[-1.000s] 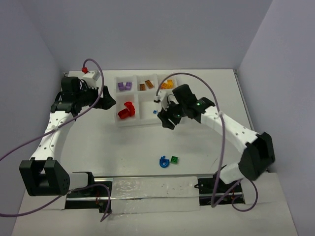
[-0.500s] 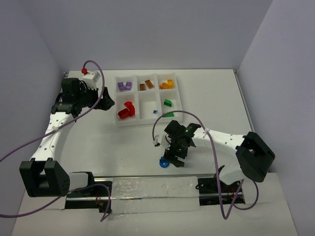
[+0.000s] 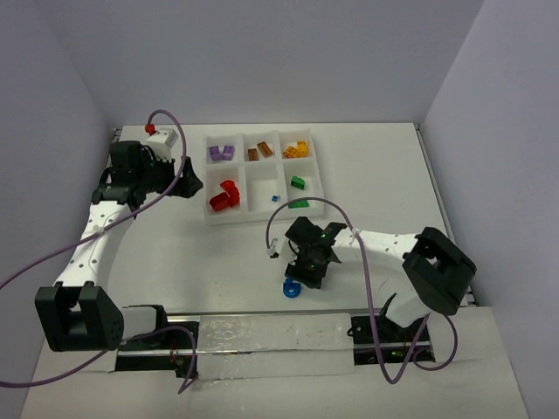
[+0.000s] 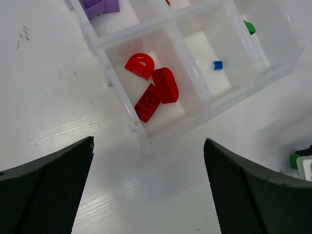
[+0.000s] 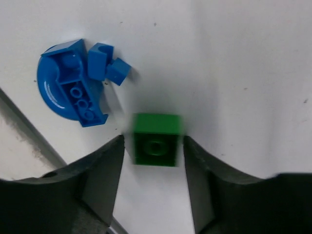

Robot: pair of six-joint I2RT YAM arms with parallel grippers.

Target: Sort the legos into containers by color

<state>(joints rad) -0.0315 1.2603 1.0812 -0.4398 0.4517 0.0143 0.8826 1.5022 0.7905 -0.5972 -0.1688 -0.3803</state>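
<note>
A green brick (image 5: 157, 139) lies on the table between the fingers of my right gripper (image 5: 153, 141), with a small gap on each side; the gripper is open. In the top view my right gripper (image 3: 307, 278) hides that brick. A blue curved piece (image 5: 73, 95) with small blue bits (image 5: 109, 68) lies just beside it, also in the top view (image 3: 290, 289). The white tray (image 3: 262, 220) holds purple (image 3: 220, 153), brown-orange (image 3: 259, 151), orange (image 3: 297, 150), red (image 3: 225, 195), green (image 3: 298, 183) and one tiny blue brick (image 3: 274, 199). My left gripper (image 3: 194, 179) is open and empty beside the red compartment.
In the left wrist view my left gripper (image 4: 148, 144) hovers over the table beside the tray's left side, with the red pieces (image 4: 151, 87) ahead. A clear strip (image 3: 262, 336) runs along the table's front edge, close to the blue piece. Purple cables loop over both arms.
My right arm has swung from the tray down to the front of the table and lowered its open fingers around the green brick. The left arm has barely moved.
</note>
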